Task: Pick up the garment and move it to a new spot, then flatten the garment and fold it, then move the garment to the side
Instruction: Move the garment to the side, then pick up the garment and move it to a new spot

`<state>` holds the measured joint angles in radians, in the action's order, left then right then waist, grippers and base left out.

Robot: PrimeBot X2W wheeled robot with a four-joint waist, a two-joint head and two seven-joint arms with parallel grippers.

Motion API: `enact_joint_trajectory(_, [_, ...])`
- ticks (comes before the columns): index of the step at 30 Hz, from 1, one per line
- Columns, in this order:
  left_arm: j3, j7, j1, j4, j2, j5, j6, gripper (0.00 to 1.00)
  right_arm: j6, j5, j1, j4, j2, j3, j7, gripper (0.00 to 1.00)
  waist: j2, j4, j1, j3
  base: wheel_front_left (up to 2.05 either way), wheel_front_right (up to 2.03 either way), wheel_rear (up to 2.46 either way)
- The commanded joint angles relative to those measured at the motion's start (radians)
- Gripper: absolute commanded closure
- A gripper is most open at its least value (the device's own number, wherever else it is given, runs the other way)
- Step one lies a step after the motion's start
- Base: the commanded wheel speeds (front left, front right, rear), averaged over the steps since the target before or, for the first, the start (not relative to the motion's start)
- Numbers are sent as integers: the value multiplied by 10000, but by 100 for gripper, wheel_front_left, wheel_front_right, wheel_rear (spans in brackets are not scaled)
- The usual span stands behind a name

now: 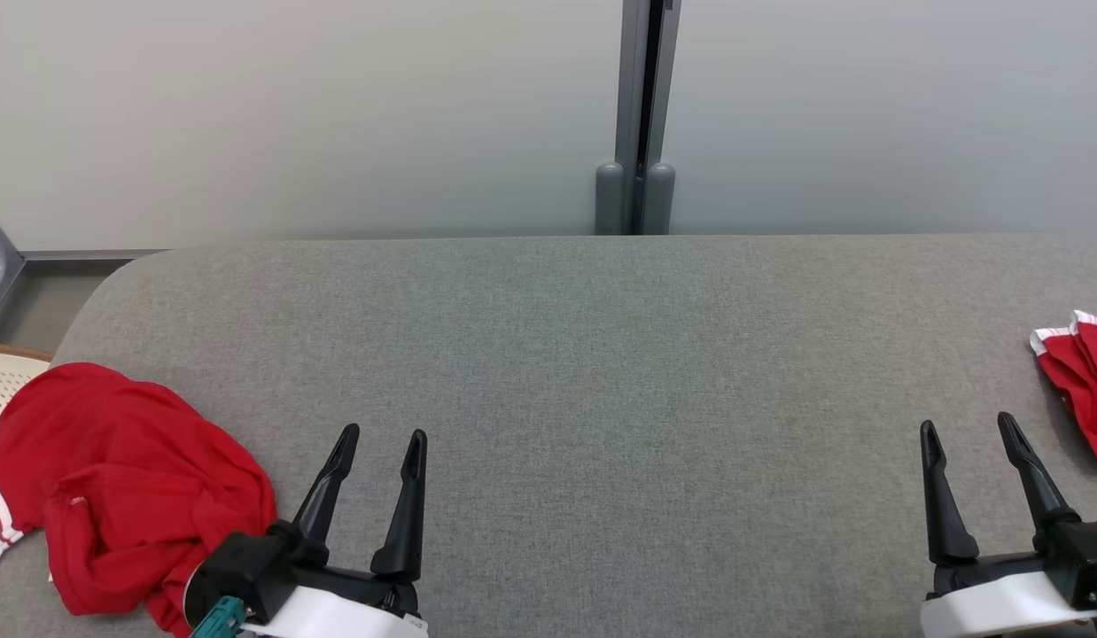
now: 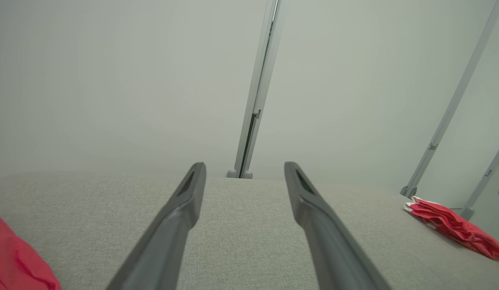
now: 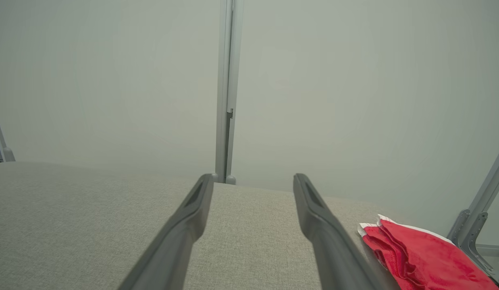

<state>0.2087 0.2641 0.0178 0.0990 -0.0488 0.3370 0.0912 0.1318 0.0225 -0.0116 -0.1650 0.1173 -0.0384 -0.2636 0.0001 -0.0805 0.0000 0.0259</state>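
Spread and empty, the left pincer [image 1: 383, 434] and right pincer [image 1: 967, 424] hang above the tabletop [image 1: 602, 354]. A crumpled red garment [image 1: 123, 478] lies beside the left.

No readable text, labels, brands or numbers anywhere: none on the red garments [image 1: 123, 483], the table [image 1: 602, 372] or the wall panels [image 1: 336, 106].

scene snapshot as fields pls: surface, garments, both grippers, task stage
surface: grey fabric table, wall behind
crumpled red garment: heaped at the table's left end, unfolded
folded red garment: white trim, at the table's right edge
left gripper: open, empty, just right of the crumpled heap
right gripper: open, empty, left of the folded piece
stage: pick-up not yet begun
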Motion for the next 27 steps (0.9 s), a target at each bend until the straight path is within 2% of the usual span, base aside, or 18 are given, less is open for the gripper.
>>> enact_joint_trajectory(1, [8,2,3,47,-36,62,-12,0,-21,-7,-59,-28,9,-15,-13,0,-1,-49,0,11,0,0,0])
enact_joint_trajectory(7, [-10,2,6,67,-36,32,-10,0,-21,-10,-58,-12,-22,-40,-11,0,-1,-177,0,-16,0,0,0])
enact_joint_trajectory(11, [22,2,-89,95,-39,-11,9,0,-19,42,-89,34,-45,-9,-11,0,-1,-525,0,-61,0,0,0])
enact_joint_trajectory(27, [-155,2,47,201,-32,-101,74,0,-19,275,26,-18,-108,1260,-11,0,-1,-3301,0,-94,0,0,0])
